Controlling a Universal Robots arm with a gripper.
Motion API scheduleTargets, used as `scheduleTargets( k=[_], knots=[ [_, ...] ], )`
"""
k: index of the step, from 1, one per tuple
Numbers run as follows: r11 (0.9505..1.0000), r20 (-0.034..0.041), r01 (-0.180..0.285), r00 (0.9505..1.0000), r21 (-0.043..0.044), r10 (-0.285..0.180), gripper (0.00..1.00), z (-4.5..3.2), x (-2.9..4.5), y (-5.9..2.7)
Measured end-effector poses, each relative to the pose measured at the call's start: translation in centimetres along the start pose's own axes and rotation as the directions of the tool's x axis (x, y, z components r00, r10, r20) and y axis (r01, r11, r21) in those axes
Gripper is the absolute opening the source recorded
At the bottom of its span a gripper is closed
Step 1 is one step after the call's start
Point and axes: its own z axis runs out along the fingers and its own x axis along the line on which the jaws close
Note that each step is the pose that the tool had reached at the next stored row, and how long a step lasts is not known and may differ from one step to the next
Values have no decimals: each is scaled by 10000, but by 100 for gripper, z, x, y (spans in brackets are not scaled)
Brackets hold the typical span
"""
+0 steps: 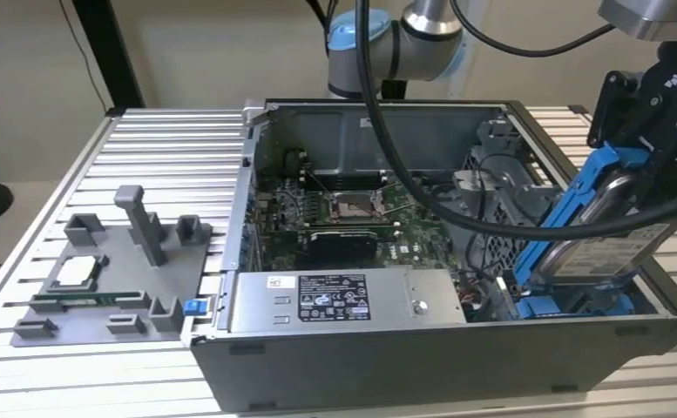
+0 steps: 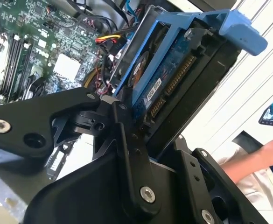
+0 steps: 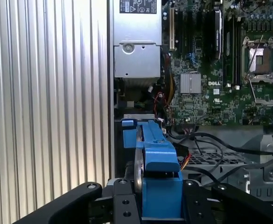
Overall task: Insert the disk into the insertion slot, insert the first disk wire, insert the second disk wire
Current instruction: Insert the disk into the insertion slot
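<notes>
The disk (image 1: 605,257), a stiff metal drive clipped in its blue carrier frame (image 3: 157,158), stands steeply tilted, its lower end down at the insertion slot (image 1: 571,306) at the exterior view's right end of the computer case (image 1: 431,374). The gripper (image 1: 646,165) is clamped on its raised end, fingers (image 2: 127,144) pressing either side. It looks dense and shock-sensitive, with connector pins (image 2: 176,81) exposed. It is probably best held by the frame's rigid sides, clear of those pins.
</notes>
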Motion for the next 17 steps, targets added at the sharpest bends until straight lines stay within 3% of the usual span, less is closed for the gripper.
scheduleTargets(
  k=[17],
  knots=[
    [10000, 87, 5, 10000, -3, -5, 0, 261, 10, -12]
  ],
)
